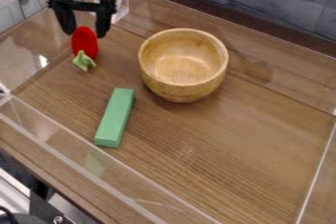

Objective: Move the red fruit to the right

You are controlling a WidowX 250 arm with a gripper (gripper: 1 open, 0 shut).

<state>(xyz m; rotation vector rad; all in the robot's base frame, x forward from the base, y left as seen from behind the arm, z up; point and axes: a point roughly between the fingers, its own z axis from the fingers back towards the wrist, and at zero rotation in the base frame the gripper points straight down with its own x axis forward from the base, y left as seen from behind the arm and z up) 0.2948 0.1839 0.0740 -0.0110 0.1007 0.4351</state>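
Fruit (84,42) lies at the far left of the table (237,140), free of the open gripper (83,22) just above it.
One red fruit with its green cap toward the camera rests on the wood near the left clear wall (24,51); the black fingers (61,20) stand spread, pointing down, one to each side above the fruit's top, holding nothing. One wooden bowl (184,64) sits to the fruit's right, apart from it, and one green block (116,117) lies nearer the camera, apart from both. Clear low walls edge the table on all sides. Bare wood stretches right of the bowl and across the near right corner, the widest open room.
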